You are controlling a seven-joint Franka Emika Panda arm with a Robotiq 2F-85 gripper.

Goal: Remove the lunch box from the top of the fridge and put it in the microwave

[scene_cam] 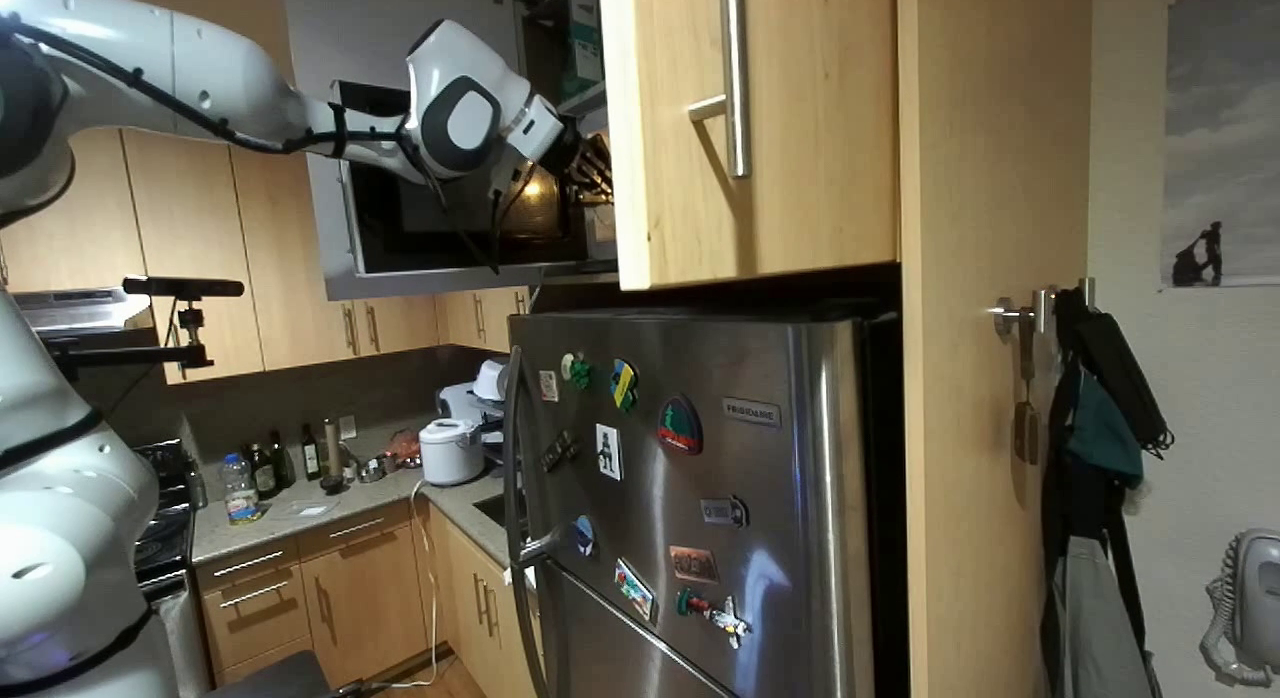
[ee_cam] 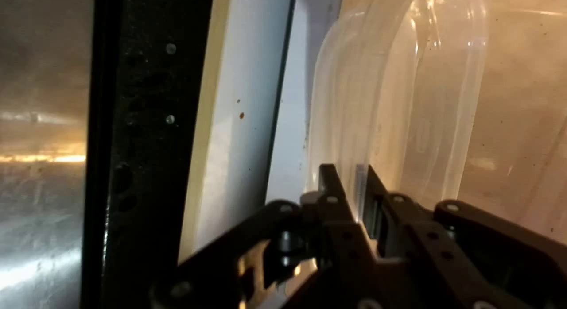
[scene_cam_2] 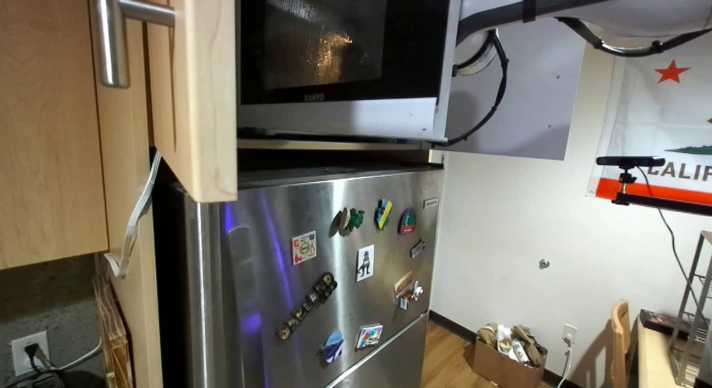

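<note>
In an exterior view, the pale kitchen tabletop (scene_cam: 380,489) turned a corner. A blue-capped plastic bottle (scene_cam: 240,495) stood upright on it, with three dark bottles (scene_cam: 283,466) upright just beside it. Well apart from these, a white cooker (scene_cam: 451,453) sat near the bend. In an exterior view, the wooden floor (scene_cam_2: 453,349) carried an open cardboard box (scene_cam_2: 503,368), piled above its rim with crumpled things (scene_cam_2: 513,342) too jumbled to tell apart.

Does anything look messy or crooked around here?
Two little things. In the wrist view, brown specks dot a pale strip by the microwave, so it looks dirty; I can't tell what they are. In both exterior views, the long magnet slants on the fridge, while the white one nearby sits nearly straight.
</note>
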